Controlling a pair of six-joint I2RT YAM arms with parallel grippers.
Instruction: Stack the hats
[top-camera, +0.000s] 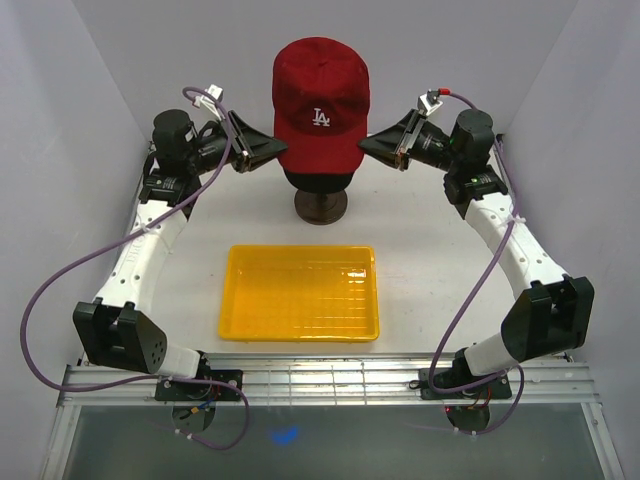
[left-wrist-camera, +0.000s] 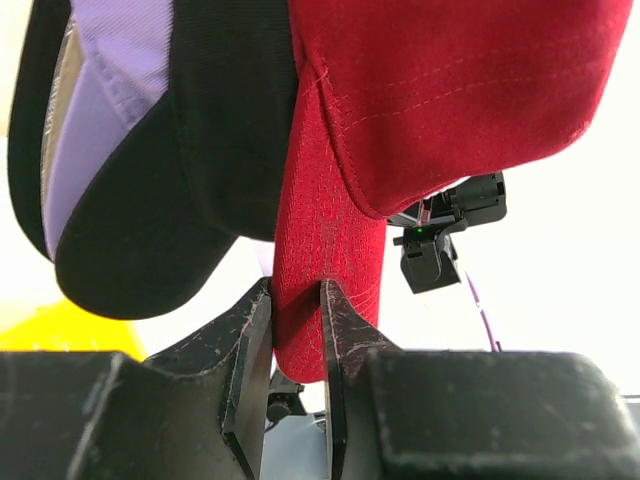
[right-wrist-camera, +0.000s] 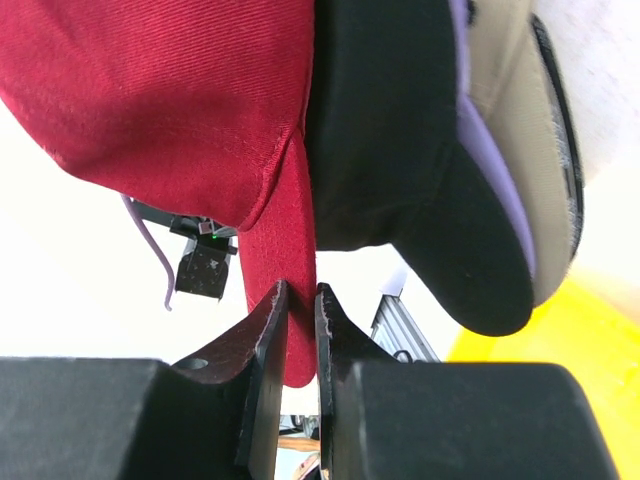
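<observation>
Top centre of the overhead view: the red cap (top-camera: 322, 100) crowns the pile, and I hold it from both sides. My left claw (left-wrist-camera: 297, 300) is narrowed onto the red edge, with fabric filling the gap between the jaws. My right claw (right-wrist-camera: 302, 300) pinches the opposite edge the same way, drawn in tighter. Gripping at two sides lets me, I judge, level the cap and seat it evenly over the others rather than leave it cocked.

In the wrist views, the black cap (left-wrist-camera: 130, 230) lies under the red one. It nests over the lavender cap (left-wrist-camera: 110, 90), with the tan cap (right-wrist-camera: 520, 120) innermost, and the brims hang toward the bottom of the frame. All four ride on the stand (top-camera: 320, 205) at upper centre. The yellow tray (top-camera: 232, 290) lies mid-frame below, well apart from the stack.

The stacking looks all but done. What is left is to let go without dragging the red cap askew.
</observation>
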